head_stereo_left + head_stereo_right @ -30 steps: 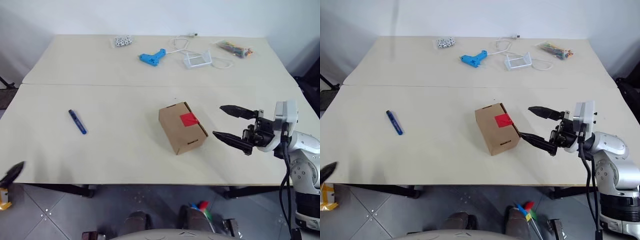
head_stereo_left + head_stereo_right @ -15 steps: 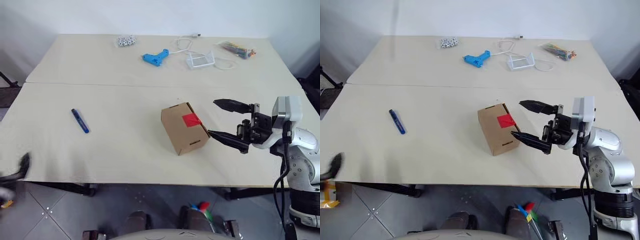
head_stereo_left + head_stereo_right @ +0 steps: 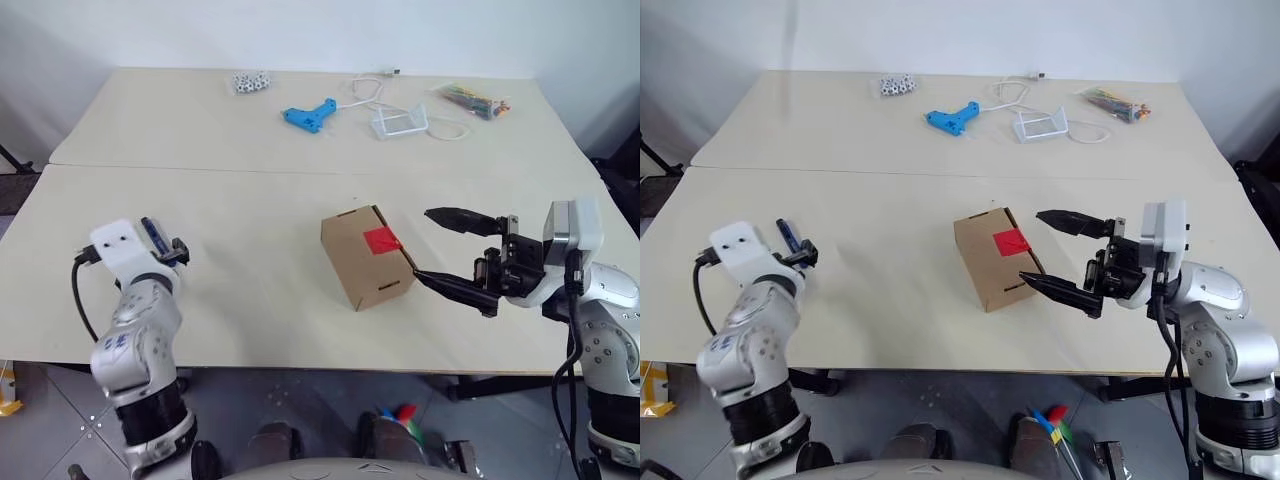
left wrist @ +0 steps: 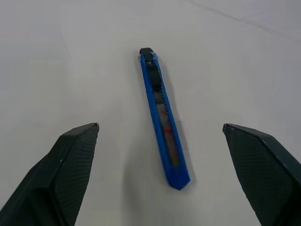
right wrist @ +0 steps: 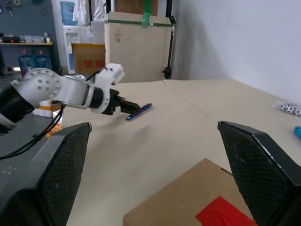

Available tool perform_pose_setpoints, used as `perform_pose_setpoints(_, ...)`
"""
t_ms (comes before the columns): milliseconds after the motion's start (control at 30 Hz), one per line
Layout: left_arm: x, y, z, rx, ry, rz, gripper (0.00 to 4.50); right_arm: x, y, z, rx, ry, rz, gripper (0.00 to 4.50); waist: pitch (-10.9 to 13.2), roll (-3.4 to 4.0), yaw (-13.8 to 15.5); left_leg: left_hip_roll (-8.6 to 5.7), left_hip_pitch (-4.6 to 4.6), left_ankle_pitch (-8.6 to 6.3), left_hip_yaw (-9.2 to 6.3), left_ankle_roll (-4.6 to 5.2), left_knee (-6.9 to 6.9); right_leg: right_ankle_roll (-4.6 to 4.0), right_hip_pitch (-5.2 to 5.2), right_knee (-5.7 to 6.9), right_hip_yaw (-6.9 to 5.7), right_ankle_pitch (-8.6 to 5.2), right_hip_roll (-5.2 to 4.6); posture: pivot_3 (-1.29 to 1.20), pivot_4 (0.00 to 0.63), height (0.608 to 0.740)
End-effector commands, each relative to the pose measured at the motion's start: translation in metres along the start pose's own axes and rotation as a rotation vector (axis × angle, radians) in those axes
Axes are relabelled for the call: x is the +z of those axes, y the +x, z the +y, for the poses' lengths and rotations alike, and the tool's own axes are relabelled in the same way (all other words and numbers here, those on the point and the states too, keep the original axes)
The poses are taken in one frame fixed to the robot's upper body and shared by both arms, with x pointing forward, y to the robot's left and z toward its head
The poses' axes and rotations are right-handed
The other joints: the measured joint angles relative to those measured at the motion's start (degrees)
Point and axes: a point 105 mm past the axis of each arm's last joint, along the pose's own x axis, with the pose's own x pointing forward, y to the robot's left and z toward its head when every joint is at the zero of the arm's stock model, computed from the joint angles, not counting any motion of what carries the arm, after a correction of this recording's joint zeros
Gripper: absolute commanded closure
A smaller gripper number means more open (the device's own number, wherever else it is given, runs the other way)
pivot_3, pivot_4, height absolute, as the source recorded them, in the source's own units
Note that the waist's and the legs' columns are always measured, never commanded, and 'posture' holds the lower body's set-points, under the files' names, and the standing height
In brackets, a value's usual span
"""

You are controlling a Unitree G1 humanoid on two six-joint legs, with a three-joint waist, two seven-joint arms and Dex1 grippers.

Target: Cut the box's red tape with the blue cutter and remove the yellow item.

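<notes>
1. The blue cutter (image 4: 162, 116) lies flat on the table (image 3: 250, 300), on its left half and well apart from the box (image 3: 367, 256). In the left wrist view it sits between the two spread fingers, its long axis running roughly along the way the left gripper (image 4: 160, 181) points.
2. That gripper's fingers stand wide apart and touch nothing; the cutter's near end is between them. The left arm is plainly the nearer one.
3. With the stick lying lengthwise between the fingers, closing across its slim width looks workable once the gripper drops over it.
4. The box sits near the table's middle, flaps shut, the red tape (image 3: 380, 240) on its top.
5. The right gripper (image 3: 448, 250) waits just beside the box's right side, fingers spread and empty.
</notes>
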Motion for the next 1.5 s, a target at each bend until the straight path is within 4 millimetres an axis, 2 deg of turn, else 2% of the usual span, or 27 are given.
perform_pose_setpoints(33, 0.001, 0.006, -0.010, 0.018, 0.043, 0.001, 0.02, 0.012, -0.007, 0.002, -0.023, -0.043, -0.019, 0.00, 0.0, 0.00, 0.0, 0.00, -0.01, 0.00, 0.00, 0.00, 0.00, 0.00, 0.00, -0.01, 0.00, 0.00, 0.00, 0.00, 0.150, 0.740)
perform_pose_setpoints(233, -0.028, 0.011, -0.001, 0.126, 0.073, 0.129, 0.02, 0.010, -0.014, 0.003, -0.070, -0.045, -0.001, 0.00, 0.0, 0.01, -0.1, 0.02, 0.05, 0.01, 0.03, -0.01, -0.01, 0.00, 0.01, 0.01, 0.02, 0.00, 0.01, 0.00, 0.150, 0.740)
perform_pose_setpoints(333, -0.028, 0.008, 0.008, 0.200, 0.093, 0.122, 0.02, 0.010, -0.016, 0.004, -0.084, -0.050, 0.003, 0.00, 0.0, 0.02, -0.4, 0.02, 0.14, 0.02, 0.11, -0.01, -0.01, 0.00, 0.06, -0.01, 0.12, 0.00, 0.01, 0.00, 0.150, 0.740)
perform_pose_setpoints(467, -0.036, 0.010, 0.005, 0.180, 0.019, 0.156, 0.02, 0.008, -0.018, 0.004, -0.101, -0.054, 0.012, 0.00, -0.1, 0.09, -0.5, 0.04, 0.20, 0.02, 0.20, -0.02, -0.01, -0.01, 0.06, 0.01, 0.20, 0.00, 0.01, 0.00, 0.150, 0.740)
perform_pose_setpoints(500, -0.038, 0.010, 0.007, 0.195, 0.004, 0.163, 0.39, 0.009, -0.018, 0.004, -0.107, -0.058, 0.013, 0.00, -0.1, 0.10, -0.4, 0.04, 0.21, 0.02, 0.23, -0.02, -0.01, -0.01, 0.06, 0.00, 0.23, 0.00, 0.01, 0.00, 0.150, 0.740)
perform_pose_setpoints(533, -0.039, 0.010, 0.009, 0.200, -0.011, 0.166, 0.54, 0.009, -0.019, 0.003, -0.112, -0.062, 0.014, 0.00, -0.1, 0.11, -0.4, 0.04, 0.23, 0.02, 0.26, -0.01, -0.01, -0.01, 0.06, 0.01, 0.27, 0.00, 0.01, 0.00, 0.150, 0.740)
perform_pose_setpoints(667, -0.045, 0.010, 0.013, 0.206, -0.042, 0.181, 1.61, 0.009, -0.019, 0.002, -0.121, -0.069, 0.016, 0.00, -0.2, 0.26, -0.4, 0.04, 0.27, 0.02, 0.33, -0.01, -0.02, -0.01, 0.06, 0.01, 0.33, 0.00, 0.01, 0.00, 0.150, 0.740)
perform_pose_setpoints(933, -0.050, 0.006, 0.017, 0.231, -0.057, 0.203, 4.02, 0.008, -0.021, 0.000, -0.136, -0.070, 0.021, 0.00, -0.2, 0.36, -0.3, 0.03, 0.32, 0.02, 0.45, 0.00, -0.02, -0.01, 0.06, 0.01, 0.47, 0.00, 0.00, 0.00, 0.150, 0.740)
perform_pose_setpoints(1133, -0.049, 0.007, 0.013, 0.187, -0.079, 0.194, 4.11, 0.007, -0.021, 0.000, -0.142, -0.067, 0.023, 0.00, -0.3, 0.41, -0.3, 0.03, 0.35, 0.02, 0.48, 0.00, -0.03, -0.01, 0.06, 0.01, 0.51, 0.00, 0.00, 0.00, 0.150, 0.740)
perform_pose_setpoints(1200, -0.044, 0.006, 0.014, 0.167, -0.040, 0.173, 4.11, 0.007, -0.021, 0.000, -0.144, -0.067, 0.025, 0.00, -0.3, 0.41, -0.3, 0.02, 0.35, 0.02, 0.49, 0.00, -0.03, -0.01, 0.06, 0.01, 0.51, 0.00, 0.00, 0.00, 0.150, 0.740)
perform_pose_setpoints(1367, -0.036, 0.006, 0.033, 0.138, 0.062, 0.143, 4.11, 0.004, -0.023, -0.001, -0.148, -0.059, 0.038, 0.00, -0.3, 0.42, -0.5, 0.04, 0.35, 0.02, 0.52, 0.00, -0.05, -0.02, -0.02, 0.05, 0.55, -0.01, 0.00, 0.00, 0.150, 0.740)
perform_pose_setpoints(1500, -0.030, 0.005, 0.031, 0.070, 0.122, 0.114, 4.11, 0.003, -0.022, -0.001, -0.148, -0.057, 0.037, 0.00, -0.3, 0.42, -0.5, 0.06, 0.36, 0.02, 0.56, 0.00, -0.05, -0.04, -0.02, 0.05, 0.60, -0.02, 0.01, 0.00, 0.150, 0.740)
